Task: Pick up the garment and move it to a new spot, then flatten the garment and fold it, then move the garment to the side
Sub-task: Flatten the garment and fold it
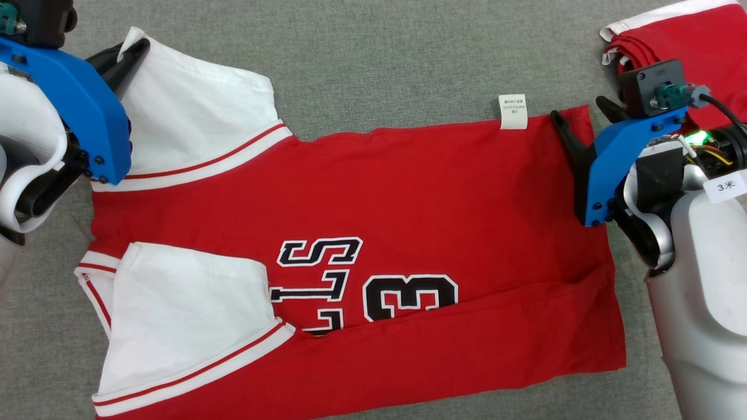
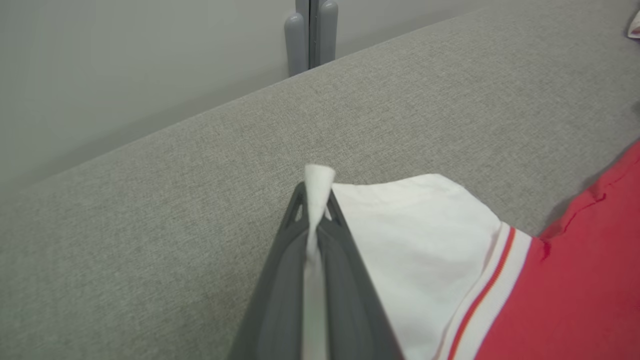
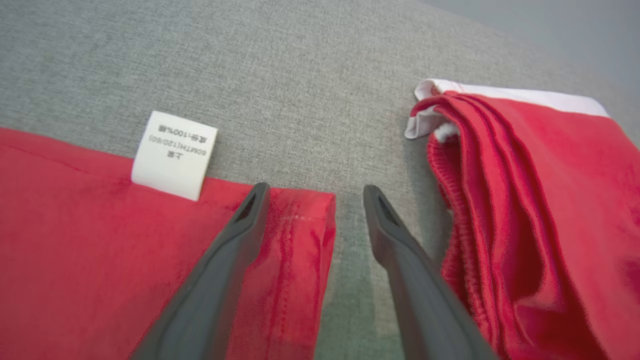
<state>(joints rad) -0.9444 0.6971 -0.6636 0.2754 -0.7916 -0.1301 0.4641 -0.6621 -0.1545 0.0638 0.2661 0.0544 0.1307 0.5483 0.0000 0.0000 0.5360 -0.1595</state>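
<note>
Garment point(image 1: 408, 192) flat on grey fabric surface point(image 1: 379, 58)

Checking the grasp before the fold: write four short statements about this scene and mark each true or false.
1. The left end effector is shut on the tip of the white sleeve. True.
2. The right end effector is clamped on the care label. False: it is open, its fingers apart at the red hem corner beside the label.
3. Another folded red garment lies beside the right end effector. True.
4. The jersey is blue. False: it is red with white sleeves.
</note>
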